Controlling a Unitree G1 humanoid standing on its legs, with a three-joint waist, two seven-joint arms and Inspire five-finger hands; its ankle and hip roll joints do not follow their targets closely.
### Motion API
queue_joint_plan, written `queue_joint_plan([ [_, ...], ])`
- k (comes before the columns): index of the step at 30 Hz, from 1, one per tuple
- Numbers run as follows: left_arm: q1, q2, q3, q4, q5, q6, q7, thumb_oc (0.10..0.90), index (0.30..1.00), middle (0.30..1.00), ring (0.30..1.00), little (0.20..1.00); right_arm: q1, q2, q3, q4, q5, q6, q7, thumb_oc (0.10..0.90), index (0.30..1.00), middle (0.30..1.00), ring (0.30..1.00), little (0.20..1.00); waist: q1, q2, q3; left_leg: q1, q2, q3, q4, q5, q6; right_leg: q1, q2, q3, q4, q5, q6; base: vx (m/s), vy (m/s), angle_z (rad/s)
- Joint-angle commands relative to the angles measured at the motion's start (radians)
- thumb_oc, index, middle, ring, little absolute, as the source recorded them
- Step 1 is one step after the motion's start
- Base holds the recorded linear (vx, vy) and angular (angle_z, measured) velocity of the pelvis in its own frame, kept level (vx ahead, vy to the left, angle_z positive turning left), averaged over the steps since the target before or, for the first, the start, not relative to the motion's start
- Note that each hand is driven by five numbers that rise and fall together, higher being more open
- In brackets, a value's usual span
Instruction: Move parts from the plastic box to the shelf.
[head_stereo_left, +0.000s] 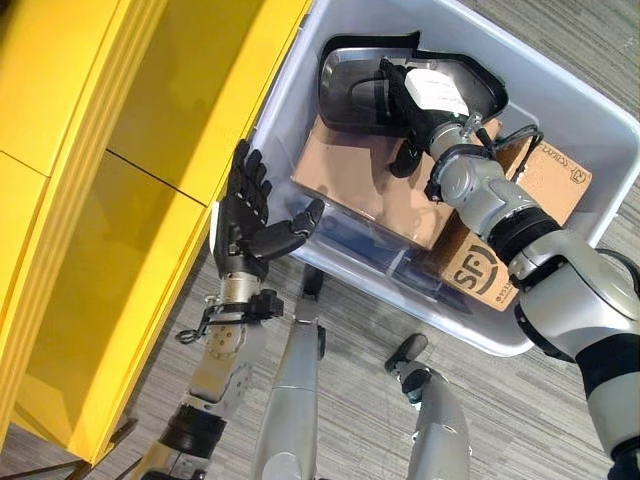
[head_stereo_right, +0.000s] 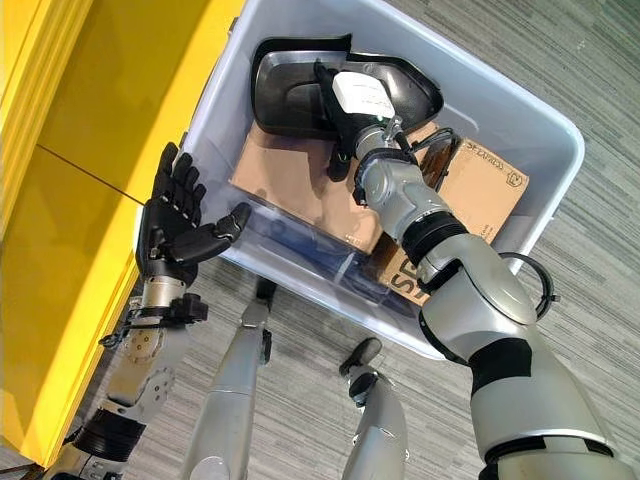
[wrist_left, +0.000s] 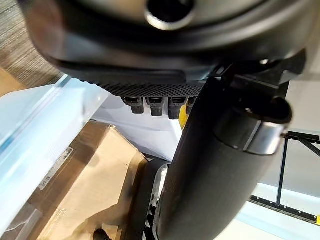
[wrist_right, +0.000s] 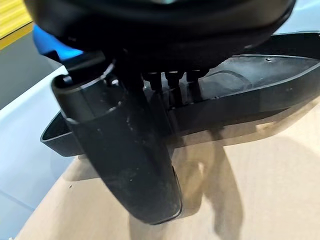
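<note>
Grey carpet, yellow shelf (head_stereo_left: 120, 200), plastic box (head_stereo_left: 590, 130) of parts.
Right robot hand (head_stereo_left: 415, 110) curls onto the black moulded part (head_stereo_left: 355, 85) atop cardboard boxes (head_stereo_left: 350, 175), apparently to lift it; left robot hand (head_stereo_left: 245, 215) waits, fingers spread, beside the box rim.

Silver-grey arms, dark hands

Each arm has rounded metallic shells broken by black joint bands. The left hand (head_stereo_left: 243, 222) and right hand (head_stereo_left: 415, 105) are matt black, with textured palm padding visible in the left wrist view.

Plastic box (head_stereo_left: 560, 110) open-topped; black part (head_stereo_left: 360, 85) and cardboard boxes (head_stereo_left: 370, 180) crowd interior.
</note>
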Motion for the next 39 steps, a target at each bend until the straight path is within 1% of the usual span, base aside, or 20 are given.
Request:
queue_joint_plan([
  [1, 0.034, 0.025, 0.008, 0.027, -0.025, 0.015, 0.067, 0.900, 1.000, 1.000, 1.000, 1.000, -0.103, -0.022, 0.031, 0.060, -0.019, 0.021, -0.074, 0.400, 0.300, 0.300, 0.300, 0.300, 0.055, 0.028, 0.091, -0.065, 0.020, -0.012, 0.248, -0.256, -0.010, 0.250, 0.068, 0.042, -0.147, 0.071, 0.033, 0.00, 0.000, 0.00],
  [7, 0.040, 0.026, 0.005, 0.039, -0.033, 0.013, 0.067, 0.900, 1.000, 1.000, 1.000, 1.000, -0.079, -0.004, 0.016, 0.067, -0.009, 0.020, -0.074, 0.400, 0.300, 0.300, 0.300, 0.300, 0.053, 0.039, 0.091, -0.045, 0.025, -0.012, 0.225, -0.238, -0.014, 0.248, 0.071, 0.036, -0.139, 0.039, 0.023, -0.01, 0.000, 0.00],
  [9, 0.039, 0.026, -0.006, 0.048, -0.035, 0.021, 0.056, 0.900, 1.000, 1.000, 1.000, 1.000, -0.052, 0.004, -0.003, 0.045, -0.002, 0.018, -0.079, 0.400, 0.300, 0.300, 0.300, 0.300, 0.053, 0.040, 0.091, 0.000, 0.034, -0.010, 0.199, -0.222, -0.018, 0.284, 0.075, 0.034, -0.152, 0.025, 0.018, -0.07, -0.030, -0.02],
  [11, 0.044, 0.030, -0.002, 0.069, -0.039, 0.029, 0.029, 0.900, 1.000, 1.000, 1.000, 1.000, -0.017, -0.008, -0.011, -0.037, -0.019, 0.013, -0.053, 0.400, 0.300, 0.300, 0.300, 0.300, 0.050, 0.032, 0.091, 0.107, 0.046, 0.004, 0.131, -0.187, -0.029, 0.372, 0.076, 0.032, -0.208, 0.024, 0.013, -0.08, -0.069, 0.02],
  [16, 0.059, 0.043, 0.022, 0.083, -0.043, 0.041, -0.001, 0.900, 1.000, 1.000, 1.000, 1.000, 0.011, -0.050, -0.026, -0.156, -0.015, -0.006, -0.015, 0.400, 0.300, 0.300, 0.300, 0.300, 0.048, 0.015, 0.091, 0.253, 0.063, 0.022, 0.037, -0.139, -0.039, 0.486, 0.083, 0.040, -0.284, 0.039, 0.014, -0.04, -0.026, -0.05],
  [18, 0.064, 0.047, 0.026, 0.086, -0.044, 0.043, -0.010, 0.900, 1.000, 1.000, 1.000, 1.000, 0.017, -0.062, -0.030, -0.181, -0.011, -0.008, -0.006, 0.400, 0.300, 0.300, 0.300, 0.300, 0.049, 0.013, 0.091, 0.287, 0.066, 0.026, 0.012, -0.126, -0.042, 0.513, 0.084, 0.038, -0.302, 0.045, 0.015, -0.01, -0.036, -0.14],
  [20, 0.080, 0.054, 0.040, 0.086, -0.047, 0.046, -0.021, 0.900, 1.000, 1.000, 1.000, 1.000, 0.037, -0.091, -0.050, -0.239, 0.004, -0.015, 0.006, 0.400, 0.300, 0.300, 0.300, 0.300, 0.044, 0.003, 0.065, 0.335, 0.072, 0.032, -0.032, -0.103, -0.049, 0.550, 0.090, 0.036, -0.341, 0.058, 0.018, -0.02, -0.042, -0.09],
  [22, 0.100, 0.061, 0.060, 0.094, -0.046, 0.054, -0.038, 0.900, 1.000, 1.000, 1.000, 1.000, 0.068, -0.124, -0.078, -0.315, 0.040, -0.031, 0.022, 0.400, 0.300, 0.300, 0.300, 0.300, 0.030, -0.008, 0.019, 0.389, 0.086, 0.045, -0.088, -0.071, -0.059, 0.591, 0.095, 0.041, -0.393, 0.084, 0.026, -0.04, -0.017, -0.08],
  [23, 0.108, 0.063, 0.069, 0.094, -0.042, 0.056, -0.044, 0.900, 1.000, 1.000, 1.000, 1.000, 0.082, -0.147, -0.089, -0.352, 0.048, -0.033, 0.034, 0.400, 0.300, 0.300, 0.300, 0.300, 0.026, -0.010, 0.003, 0.402, 0.088, 0.057, -0.116, -0.037, -0.051, 0.599, 0.097, 0.035, -0.420, 0.112, 0.025, -0.06, -0.008, -0.19],
  [26, 0.138, 0.067, 0.097, 0.099, -0.035, 0.064, -0.063, 0.900, 1.000, 1.000, 1.000, 1.000, 0.132, -0.197, -0.129, -0.440, 0.087, -0.045, 0.056, 0.400, 0.300, 0.300, 0.300, 0.300, 0.008, -0.020, -0.039, 0.452, 0.093, 0.072, -0.172, -0.004, -0.065, 0.640, 0.102, 0.040, -0.474, 0.142, 0.032, -0.02, -0.016, -0.18],
  [27, 0.148, 0.072, 0.108, 0.101, -0.032, 0.067, -0.071, 0.900, 1.000, 1.000, 1.000, 1.000, 0.141, -0.223, -0.141, -0.472, 0.109, -0.052, 0.069, 0.400, 0.300, 0.300, 0.300, 0.300, 0.001, -0.023, -0.053, 0.466, 0.094, 0.076, -0.186, 0.004, -0.069, 0.650, 0.105, 0.041, -0.488, 0.150, 0.034, -0.02, -0.048, -0.12],
  [28, 0.160, 0.081, 0.131, 0.109, -0.017, 0.071, -0.076, 0.900, 1.000, 1.000, 1.000, 1.000, 0.164, -0.274, -0.155, -0.551, 0.132, -0.062, 0.087, 0.400, 0.300, 0.300, 0.300, 0.300, -0.012, -0.028, -0.080, 0.500, 0.104, 0.088, -0.217, 0.023, -0.077, 0.671, 0.105, 0.052, -0.512, 0.163, 0.039, -0.02, -0.031, -0.10],
  [31, 0.177, 0.091, 0.158, 0.111, 0.007, 0.074, -0.085, 0.900, 1.000, 1.000, 1.000, 1.000, 0.194, -0.341, -0.179, -0.651, 0.180, -0.081, 0.115, 0.400, 0.300, 0.300, 0.300, 0.300, -0.028, -0.034, -0.115, 0.533, 0.117, 0.108, -0.246, 0.043, -0.083, 0.692, 0.102, 0.066, -0.532, 0.181, 0.045, -0.02, -0.033, -0.14],
  [32, 0.178, 0.100, 0.167, 0.115, 0.024, 0.074, -0.097, 0.900, 1.000, 1.000, 1.000, 1.000, 0.226, -0.372, -0.206, -0.704, 0.233, -0.101, 0.137, 0.400, 0.300, 0.300, 0.300, 0.300, -0.040, -0.036, -0.140, 0.561, 0.127, 0.125, -0.272, 0.060, -0.091, 0.704, 0.098, 0.065, -0.541, 0.195, 0.054, -0.02, -0.023, -0.24],
  [33, 0.183, 0.102, 0.173, 0.115, 0.028, 0.075, -0.101, 0.900, 1.000, 1.000, 1.000, 1.000, 0.235, -0.381, -0.214, -0.720, 0.245, -0.100, 0.144, 0.400, 0.300, 0.300, 0.300, 0.300, -0.045, -0.036, -0.151, 0.572, 0.132, 0.132, -0.280, 0.062, -0.093, 0.710, 0.099, 0.068, -0.547, 0.195, 0.054, -0.03, -0.043, -0.30],
  [34, 0.185, 0.118, 0.186, 0.103, 0.064, 0.073, -0.106, 0.900, 1.000, 1.000, 1.000, 1.000, 0.253, -0.417, -0.229, -0.766, 0.290, -0.115, 0.169, 0.400, 0.300, 0.300, 0.300, 0.300, -0.056, -0.041, -0.173, 0.603, 0.142, 0.155, -0.294, 0.068, -0.098, 0.718, 0.098, 0.079, -0.554, 0.208, 0.062, -0.02, -0.020, -0.20],
  [36, 0.189, 0.130, 0.210, 0.091, 0.099, 0.071, -0.107, 0.900, 1.000, 1.000, 1.000, 1.000, 0.287, -0.455, -0.250, -0.808, 0.324, -0.119, 0.193, 0.400, 0.300, 0.300, 0.300, 0.300, -0.069, -0.042, -0.194, 0.626, 0.153, 0.171, -0.302, 0.072, -0.103, 0.727, 0.099, 0.088, -0.561, 0.207, 0.063, -0.01, -0.015, -0.24],
  [37, 0.189, 0.136, 0.227, 0.091, 0.132, 0.066, -0.100, 0.900, 1.000, 1.000, 1.000, 1.000, 0.326, -0.485, -0.279, -0.841, 0.363, -0.126, 0.214, 0.400, 0.300, 0.300, 0.300, 0.300, -0.079, -0.043, -0.217, 0.651, 0.164, 0.187, -0.321, 0.081, -0.109, 0.742, 0.101, 0.091, -0.579, 0.213, 0.066, 0.00, -0.021, -0.36],
  [38, 0.179, 0.160, 0.246, 0.086, 0.174, 0.060, -0.088, 0.900, 1.000, 1.000, 1.000, 1.000, 0.332, -0.511, -0.286, -0.855, 0.392, -0.134, 0.224, 0.400, 0.300, 0.300, 0.300, 0.300, -0.090, -0.044, -0.227, 0.665, 0.171, 0.194, -0.324, 0.079, -0.114, 0.750, 0.101, 0.094, -0.581, 0.210, 0.070, -0.01, -0.017, -0.41],
  [39, 0.177, 0.162, 0.253, 0.087, 0.195, 0.058, -0.082, 0.900, 1.000, 1.000, 1.000, 1.000, 0.353, -0.521, -0.302, -0.875, 0.416, -0.136, 0.231, 0.400, 0.300, 0.300, 0.300, 0.300, -0.094, -0.043, -0.236, 0.676, 0.176, 0.202, -0.331, 0.082, -0.115, 0.751, 0.104, 0.104, -0.587, 0.214, 0.070, 0.00, -0.014, -0.14],
])
